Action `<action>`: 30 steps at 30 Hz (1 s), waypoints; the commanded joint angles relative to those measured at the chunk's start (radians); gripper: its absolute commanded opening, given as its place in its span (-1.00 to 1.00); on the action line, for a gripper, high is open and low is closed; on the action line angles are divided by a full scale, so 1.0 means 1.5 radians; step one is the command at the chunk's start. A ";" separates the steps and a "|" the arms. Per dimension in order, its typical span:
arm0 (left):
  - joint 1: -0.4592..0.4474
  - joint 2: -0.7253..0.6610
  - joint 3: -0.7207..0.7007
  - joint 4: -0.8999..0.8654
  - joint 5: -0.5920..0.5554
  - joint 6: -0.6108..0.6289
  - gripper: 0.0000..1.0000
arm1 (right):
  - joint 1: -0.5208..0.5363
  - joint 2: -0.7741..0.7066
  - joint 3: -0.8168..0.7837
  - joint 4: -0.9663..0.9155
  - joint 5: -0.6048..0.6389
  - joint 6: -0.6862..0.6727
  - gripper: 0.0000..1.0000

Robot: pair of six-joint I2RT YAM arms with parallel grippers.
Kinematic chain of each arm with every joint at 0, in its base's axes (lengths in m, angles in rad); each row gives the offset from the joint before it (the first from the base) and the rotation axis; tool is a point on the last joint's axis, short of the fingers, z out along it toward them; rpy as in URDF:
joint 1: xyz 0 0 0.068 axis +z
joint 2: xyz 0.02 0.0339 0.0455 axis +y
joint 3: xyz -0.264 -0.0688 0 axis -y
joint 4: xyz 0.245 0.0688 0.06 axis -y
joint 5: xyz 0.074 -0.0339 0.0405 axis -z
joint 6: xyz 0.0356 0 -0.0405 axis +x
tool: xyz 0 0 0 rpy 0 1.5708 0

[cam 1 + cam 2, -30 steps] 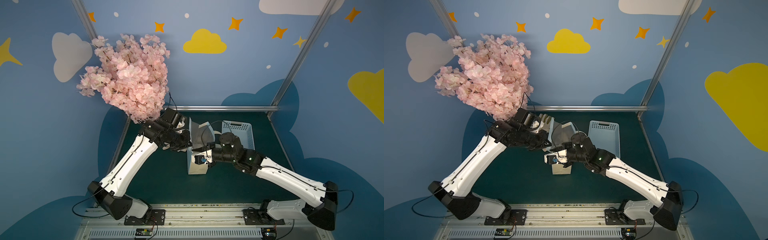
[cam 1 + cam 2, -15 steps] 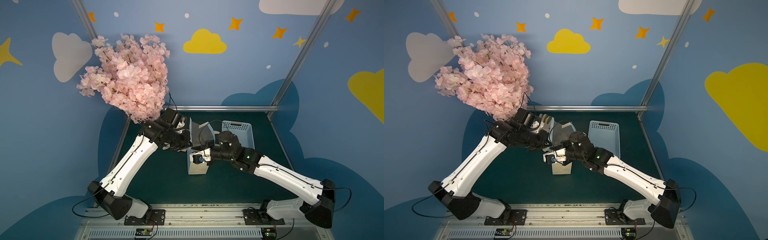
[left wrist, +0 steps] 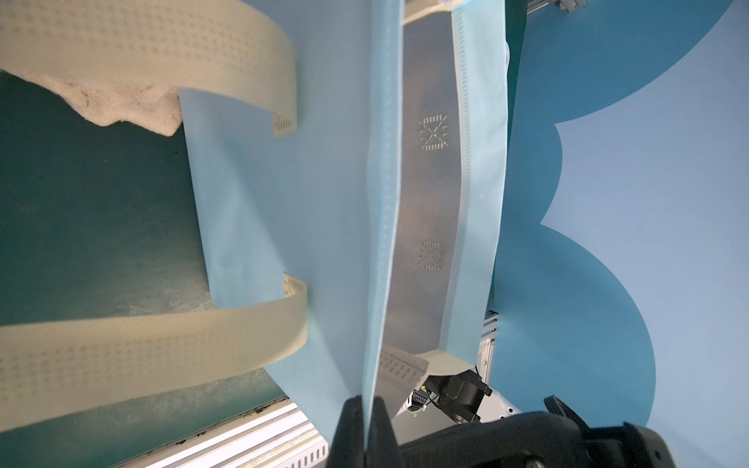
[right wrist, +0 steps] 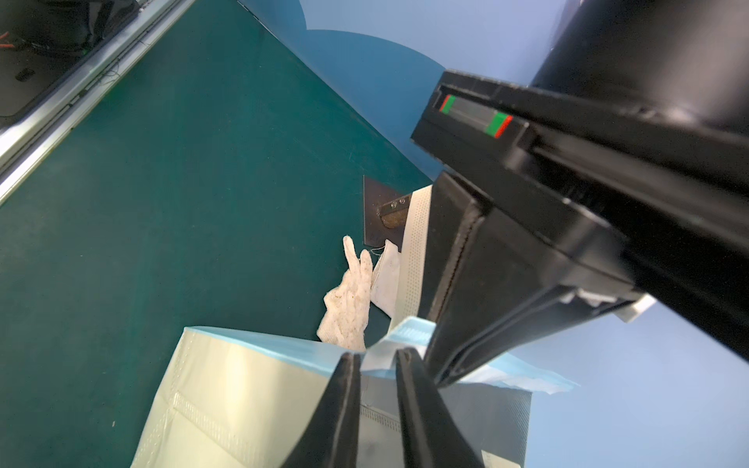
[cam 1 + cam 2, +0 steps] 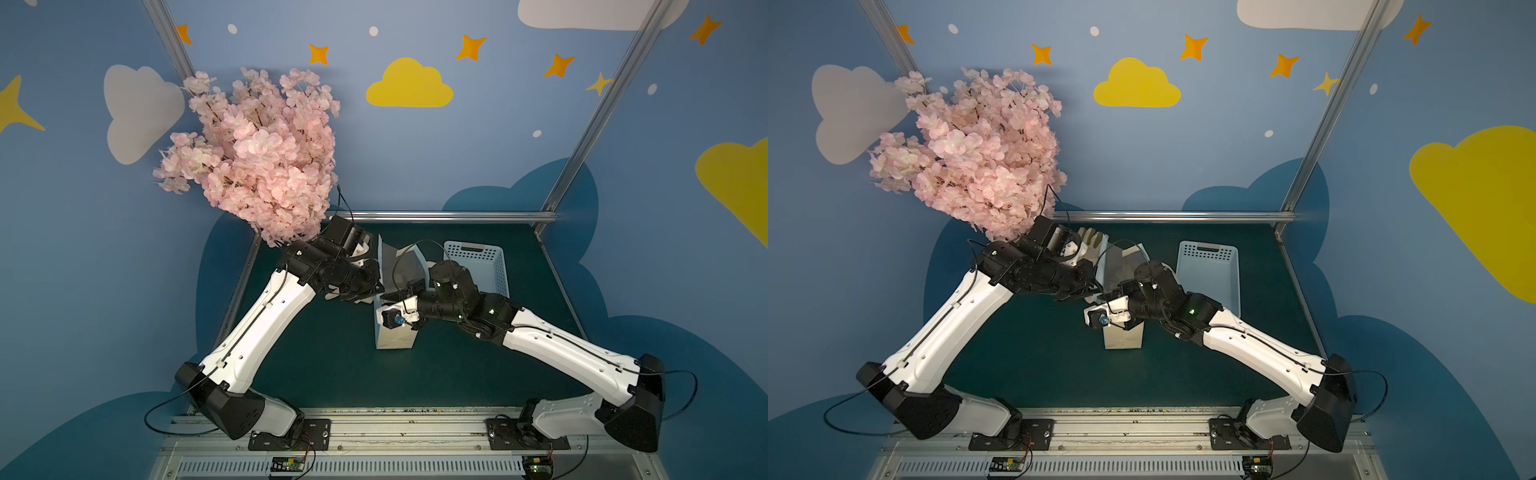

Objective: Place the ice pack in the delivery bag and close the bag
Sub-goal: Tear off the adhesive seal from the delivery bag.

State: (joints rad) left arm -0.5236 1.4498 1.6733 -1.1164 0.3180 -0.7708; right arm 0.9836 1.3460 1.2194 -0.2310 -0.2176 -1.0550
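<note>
Blossoms [image 5: 257, 153], pink and thick, hang left of the bag [image 5: 395, 343] and behind it, above your left arm. A white glove [image 4: 348, 308] lies flat on the mat [image 5: 332, 374] just left of the bag's far end, and that arm covers most of it in both top views. Your left gripper [image 3: 367, 403] is at the bag's left rim. In the left wrist view you can see its fingers pressed together on the blue edge, with the fabric running straight out from between them. A cream handle [image 3: 142, 52] loops off the bag's outer wall on that side, and the silver lining [image 3: 429, 202] shows inside the mouth. The bag itself stands upright near the middle of the mat, between your two arms, with its mouth up and partly open. In both top views its near end panel faces the camera. Your right gripper [image 4: 377, 360] comes in from the bag's right, over the near end, and meets the rim just beside the left gripper. In the right wrist view its fingers stand a little apart with a fold of blue rim between the tips, so you cannot tell whether they press on it. Right of the bag, beyond your right arm's wrist, a pale blue basket [image 5: 482, 266] sits upright on the mat, close beside the bag's far end.
</note>
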 commanded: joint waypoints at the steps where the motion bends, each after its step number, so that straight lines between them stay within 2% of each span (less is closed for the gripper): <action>1: 0.004 -0.009 0.002 0.001 0.007 0.002 -0.95 | 0.002 0.003 0.018 0.014 -0.001 0.011 -0.56; 16: 0.008 -0.007 0.001 0.002 0.007 0.000 -0.95 | 0.009 0.006 0.019 0.019 -0.001 0.030 -0.67; 22: 0.009 -0.006 0.001 0.001 0.008 0.000 -0.95 | 0.010 0.010 0.021 0.021 0.005 0.037 -0.78; 26: 0.009 -0.007 0.001 0.001 0.007 0.000 -0.95 | 0.010 0.010 0.023 0.020 0.009 0.044 -1.00; 30: 0.012 -0.008 -0.001 0.001 0.006 0.000 -0.95 | 0.003 0.005 0.018 0.021 0.020 0.050 -1.00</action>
State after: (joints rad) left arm -0.5110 1.4498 1.6733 -1.1156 0.3180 -0.7712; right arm 0.9916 1.3544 1.2232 -0.2211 -0.2054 -1.0042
